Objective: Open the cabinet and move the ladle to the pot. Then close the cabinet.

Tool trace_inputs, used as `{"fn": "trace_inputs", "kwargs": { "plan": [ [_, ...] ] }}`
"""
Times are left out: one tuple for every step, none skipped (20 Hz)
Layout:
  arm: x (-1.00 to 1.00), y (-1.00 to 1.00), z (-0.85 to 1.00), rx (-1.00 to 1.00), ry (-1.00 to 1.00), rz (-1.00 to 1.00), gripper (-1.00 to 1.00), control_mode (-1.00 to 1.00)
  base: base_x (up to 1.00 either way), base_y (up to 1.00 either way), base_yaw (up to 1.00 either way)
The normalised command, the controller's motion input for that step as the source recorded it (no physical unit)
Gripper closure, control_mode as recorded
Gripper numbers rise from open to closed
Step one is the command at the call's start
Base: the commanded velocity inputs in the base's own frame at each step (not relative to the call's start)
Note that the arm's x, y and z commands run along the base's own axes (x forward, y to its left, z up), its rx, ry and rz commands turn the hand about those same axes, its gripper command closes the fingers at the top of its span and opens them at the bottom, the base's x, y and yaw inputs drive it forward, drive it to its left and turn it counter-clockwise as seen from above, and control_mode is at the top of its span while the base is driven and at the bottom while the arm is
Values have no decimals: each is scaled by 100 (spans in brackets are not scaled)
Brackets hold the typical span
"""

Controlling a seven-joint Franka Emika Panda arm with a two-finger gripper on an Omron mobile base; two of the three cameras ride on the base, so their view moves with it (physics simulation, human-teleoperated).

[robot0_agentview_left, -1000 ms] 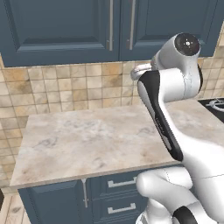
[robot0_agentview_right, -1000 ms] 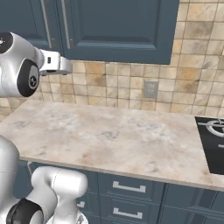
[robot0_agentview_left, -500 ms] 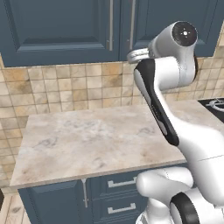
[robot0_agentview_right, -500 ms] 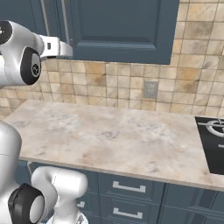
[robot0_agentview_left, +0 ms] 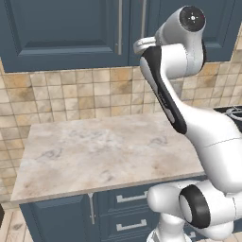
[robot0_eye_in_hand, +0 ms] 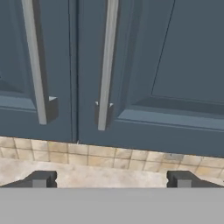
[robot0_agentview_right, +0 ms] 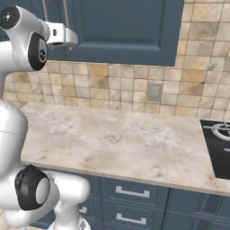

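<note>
Arm's risen; pincer [robot0_eye_in_hand: 111,179] wide open, empty, facing shut cabinet [robot0_eye_in_hand: 131,65] handles.

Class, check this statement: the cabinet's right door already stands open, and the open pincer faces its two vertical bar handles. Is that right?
Not quite. Both doors of the cabinet are shut, as the hand view shows. The rest holds: the open pincer faces its two vertical bar handles.

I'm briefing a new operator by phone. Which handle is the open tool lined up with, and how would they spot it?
Find the dark blue cabinet above the tiled wall. Two vertical silver bars flank its centre seam; take the right handle, on the right-hand door. Unlike the left handle, it sits nearer the middle of the open tool.
</note>
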Motion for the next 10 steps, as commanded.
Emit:
{"fn": "trace_inputs", "kwargs": {
  "plan": [
    [48, 0, 2, 1, -7, 4, -100, -100, 0, 0, 0],
    [53, 0, 0, 1, -4, 3, -100, -100, 0, 0, 0],
    [61, 0, 0, 1, -1, 4, -100, -100, 0, 0, 0],
    [61, 0, 0, 1, -1, 4, -100, -100, 0, 0, 0],
    [65, 0, 0, 1, 0, 4, -100, -100, 0, 0, 0],
    [62, 0, 0, 0, 0, 3, -100, -100, 0, 0, 0],
    [61, 0, 0, 0, 0, 3, -100, -100, 0, 0, 0],
    [60, 0, 0, 0, 0, 2, -100, -100, 0, 0, 0],
    [59, 0, 0, 0, 0, 0, -100, -100, 0, 0, 0],
    [55, 0, 0, 0, 0, 0, -100, -100, 0, 0, 0]
  ]
}}
